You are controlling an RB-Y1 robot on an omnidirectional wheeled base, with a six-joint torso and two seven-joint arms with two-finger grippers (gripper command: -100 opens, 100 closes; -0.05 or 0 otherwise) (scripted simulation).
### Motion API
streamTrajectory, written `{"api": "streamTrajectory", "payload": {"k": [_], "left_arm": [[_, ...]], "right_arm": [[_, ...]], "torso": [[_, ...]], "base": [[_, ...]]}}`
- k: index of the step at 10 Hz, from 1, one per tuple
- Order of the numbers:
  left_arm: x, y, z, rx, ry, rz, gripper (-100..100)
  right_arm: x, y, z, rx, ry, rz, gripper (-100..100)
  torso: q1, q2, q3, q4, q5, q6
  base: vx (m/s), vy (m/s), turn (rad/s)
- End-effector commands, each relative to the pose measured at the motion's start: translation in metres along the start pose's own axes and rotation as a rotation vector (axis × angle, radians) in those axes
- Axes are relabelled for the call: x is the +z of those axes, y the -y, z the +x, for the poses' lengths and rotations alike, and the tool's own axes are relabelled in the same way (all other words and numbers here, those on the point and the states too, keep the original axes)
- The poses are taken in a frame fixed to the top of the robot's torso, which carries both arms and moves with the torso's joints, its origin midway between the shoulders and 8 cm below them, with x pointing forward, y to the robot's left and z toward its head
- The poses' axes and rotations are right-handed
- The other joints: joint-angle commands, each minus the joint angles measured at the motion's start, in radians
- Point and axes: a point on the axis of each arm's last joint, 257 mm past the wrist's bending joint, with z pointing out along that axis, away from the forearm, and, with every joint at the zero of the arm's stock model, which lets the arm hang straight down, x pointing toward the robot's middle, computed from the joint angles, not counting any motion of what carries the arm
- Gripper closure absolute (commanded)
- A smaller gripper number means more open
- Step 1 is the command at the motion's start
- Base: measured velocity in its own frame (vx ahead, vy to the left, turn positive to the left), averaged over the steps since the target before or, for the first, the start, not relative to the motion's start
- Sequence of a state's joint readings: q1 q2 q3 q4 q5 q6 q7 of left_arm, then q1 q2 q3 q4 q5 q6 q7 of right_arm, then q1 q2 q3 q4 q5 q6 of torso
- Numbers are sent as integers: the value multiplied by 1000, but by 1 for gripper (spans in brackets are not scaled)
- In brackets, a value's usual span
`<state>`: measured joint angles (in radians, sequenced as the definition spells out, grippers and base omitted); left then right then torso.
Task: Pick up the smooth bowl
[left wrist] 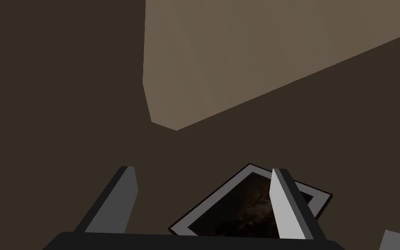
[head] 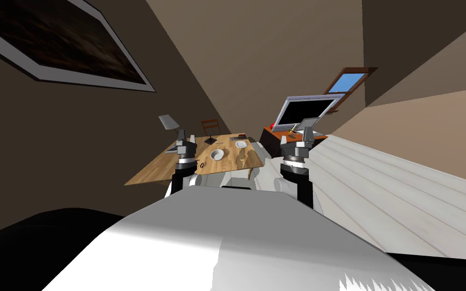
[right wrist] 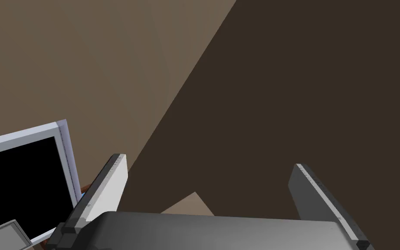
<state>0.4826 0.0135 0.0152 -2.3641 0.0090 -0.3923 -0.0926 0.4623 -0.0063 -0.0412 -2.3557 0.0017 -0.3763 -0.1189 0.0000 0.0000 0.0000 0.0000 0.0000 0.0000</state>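
One wooden table (head: 158, 171), one plain white round bowl (head: 217, 154), one farther dish (head: 240, 144) — left gripper (left wrist: 202, 171) and right gripper (right wrist: 208, 161) gape empty.

Bowl (head: 217, 154) on table (head: 151, 174), chair (head: 210, 126) behind

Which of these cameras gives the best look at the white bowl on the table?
The head view: the white bowl sits small but whole on the wooden table, near mid-picture. Both wrist cameras face walls, away from it.
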Motion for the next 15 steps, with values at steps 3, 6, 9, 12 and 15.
{"api": "streamTrajectory", "payload": {"k": [3, 6, 9, 12, 15], "left_arm": [[-3, -41, 10, 24, -81, -107, -100], [-11, -89, 14, 39, -128, -239, -100], [-21, -129, 13, 48, -153, -352, -100], [-32, -165, 9, 55, -170, -457, -100], [-43, -191, 6, 61, -178, -544, -100]], "right_arm": [[0, 0, 0, 0, 0, 0, 0], [0, 0, 0, 0, 0, 0, 0], [0, 0, 0, 0, 0, 0, 0], [0, 0, 0, 0, 0, 0, 0], [0, 0, 0, 0, 0, 0, 0]], "torso": [[1, 3, 2, 1, 0, 0], [2, 7, 4, 1, 0, 0], [1, 7, 4, 2, 0, 0], [1, 4, 3, 1, 0, 0], [1, 6, 4, 2, 0, 0]], "base": [[-61, 8, -57], [-109, 9, -68], [-109, 16, -54], [-79, 1, -59], [-91, 4, -48]]}}
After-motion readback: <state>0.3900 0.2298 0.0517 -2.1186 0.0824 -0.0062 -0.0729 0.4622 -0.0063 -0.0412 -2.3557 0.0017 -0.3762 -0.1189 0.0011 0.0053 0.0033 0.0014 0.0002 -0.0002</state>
